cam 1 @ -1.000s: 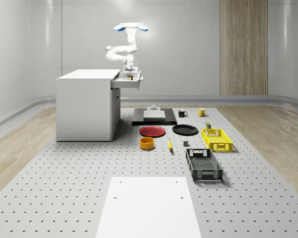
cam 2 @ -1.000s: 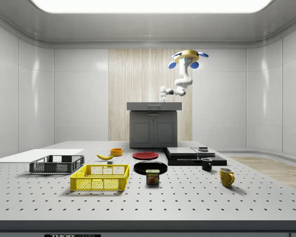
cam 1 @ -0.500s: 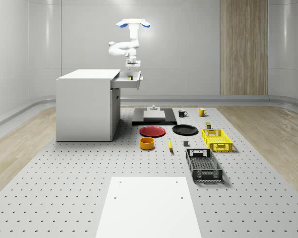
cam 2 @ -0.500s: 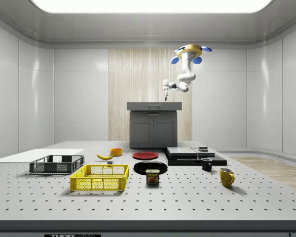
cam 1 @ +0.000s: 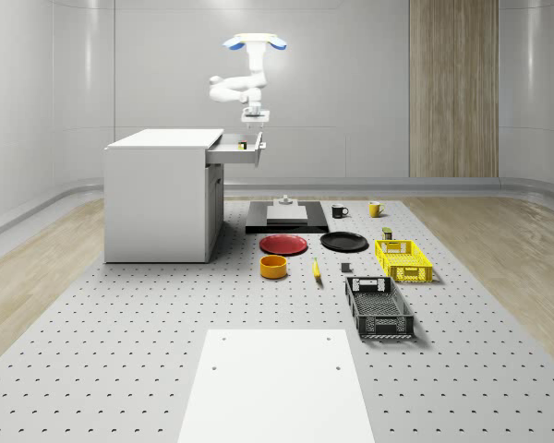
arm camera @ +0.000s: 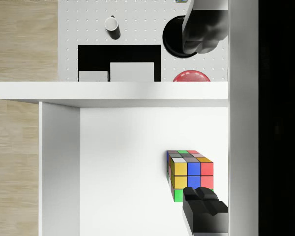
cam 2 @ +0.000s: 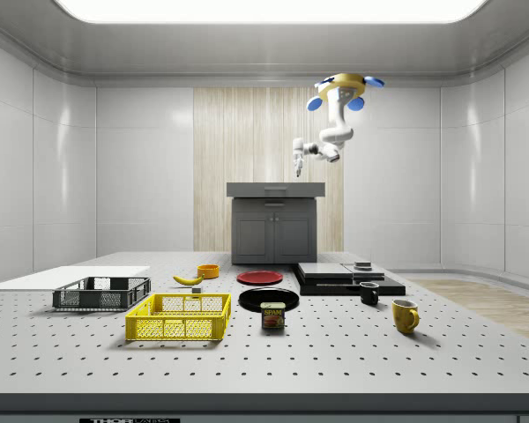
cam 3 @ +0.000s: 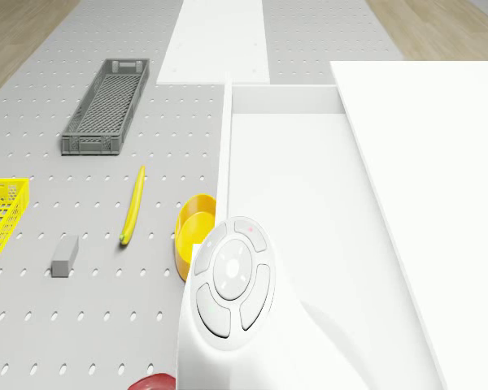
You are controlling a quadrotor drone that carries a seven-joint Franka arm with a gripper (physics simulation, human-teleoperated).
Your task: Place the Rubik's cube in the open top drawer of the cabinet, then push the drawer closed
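Since a second ago I've lifted the gripper (arm camera: 202, 118) clear of the drawer (arm camera: 137, 93); the drone (cam 1: 255, 41) hovers higher above the drawer. The Rubik's cube (arm camera: 189, 173) lies inside the drawer. The arm (cam 2: 328, 141) is bent, gripper pointing down, fingers (arm camera: 204, 24) spread wide apart, holding nothing.

Perforated grey floor (cam 1: 120, 351) carries the white cabinet (cam 1: 157, 198) at 10 o'clock, yellow crate (cam 1: 403, 260) at 3 o'clock, grey crate (cam 1: 379, 307), red plate (cam 1: 283, 245), banana (cam 1: 316, 269).
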